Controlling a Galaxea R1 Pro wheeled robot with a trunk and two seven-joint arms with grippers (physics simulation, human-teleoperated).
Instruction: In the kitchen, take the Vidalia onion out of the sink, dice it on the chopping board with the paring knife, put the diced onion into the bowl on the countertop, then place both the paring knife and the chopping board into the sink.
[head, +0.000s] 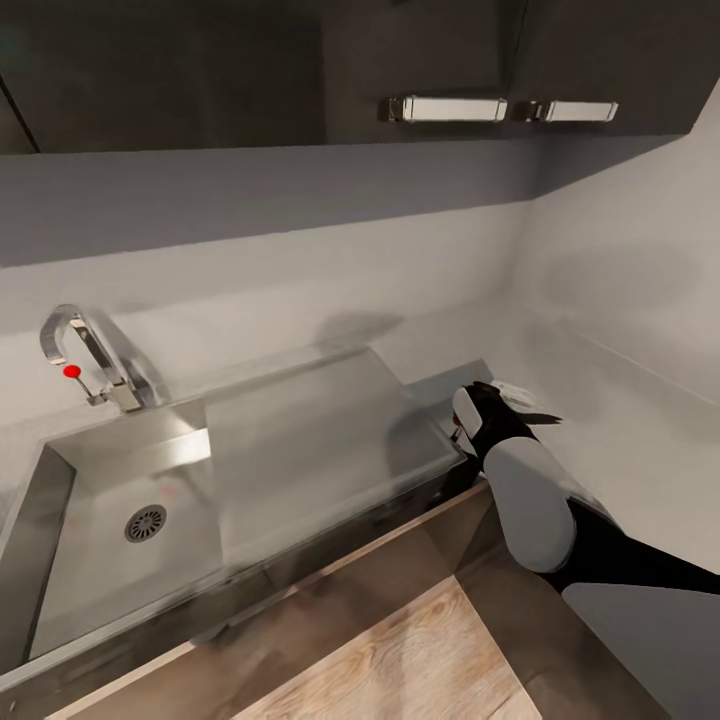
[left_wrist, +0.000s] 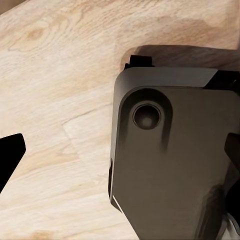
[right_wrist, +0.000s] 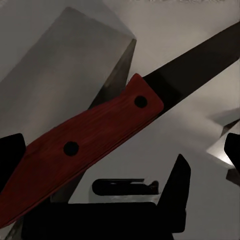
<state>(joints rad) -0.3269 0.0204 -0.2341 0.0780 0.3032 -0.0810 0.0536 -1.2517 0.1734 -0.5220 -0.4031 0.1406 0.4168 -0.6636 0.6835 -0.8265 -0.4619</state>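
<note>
The right fingers (right_wrist: 125, 165) are open above the paring knife (right_wrist: 85, 145) with its red handle — dark blade pointing away from them, over the grey countertop (head: 640, 450). The left fingers' state — I cannot tell.

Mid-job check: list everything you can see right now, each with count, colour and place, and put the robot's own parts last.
sink: one, stainless steel, left on the countertop; round drain in the basin, nothing else seen in it.
faucet: one, chrome with a red dot, behind the basin.
drainboard: one, flat steel, right of the basin.
countertop: one, grey, running into the right corner.
wall cabinets: dark, above, with two silver handles.
floor: light wood planks, below the counter edge.
paring knife: one, red handle, dark blade, close in the right wrist view.
right gripper: one, black and white, over the countertop right of the drainboard; the knife lies below its open fingers.
left gripper: dark fingertips over the wooden floor, beside a dark robot part.
</note>
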